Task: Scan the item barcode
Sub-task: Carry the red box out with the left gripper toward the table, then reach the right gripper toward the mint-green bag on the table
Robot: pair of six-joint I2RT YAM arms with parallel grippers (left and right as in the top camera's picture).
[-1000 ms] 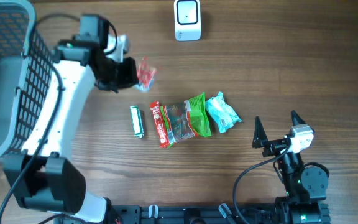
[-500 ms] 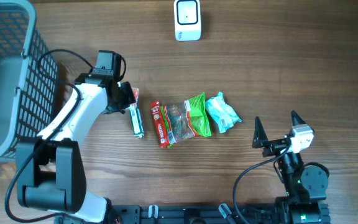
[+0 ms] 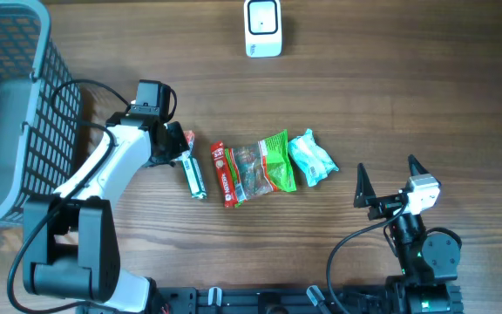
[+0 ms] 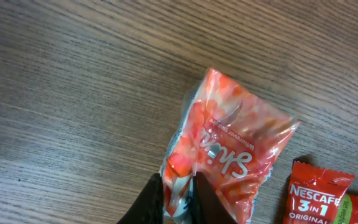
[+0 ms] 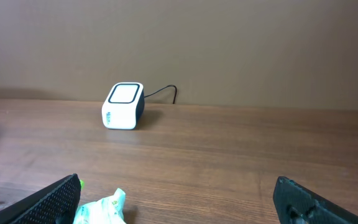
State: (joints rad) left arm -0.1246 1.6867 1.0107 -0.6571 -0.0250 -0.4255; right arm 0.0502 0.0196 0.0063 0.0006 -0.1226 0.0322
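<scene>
The left tool (image 4: 178, 198) is pressed together on one corner of the orange snack packet (image 4: 238, 146), pinching a thin fold of film. In my judgement a corner grip leaves the printed faces uncovered for reading.

The packet sits left of centre on the worktop (image 3: 425, 78), just beside the green stick sachet (image 3: 193, 170) at the left end of the row of goods. Whether it rests on the wood or hangs just above it, I cannot tell.

The scanner (image 3: 262, 28) stands at the far edge with its window facing up, well apart from the packet, so the carry appears not yet made. No barcode shows on the orange packet in any view.

The right tool (image 3: 386, 164) is spread wide and empty, near right, clear of the row; it looks parked.
</scene>
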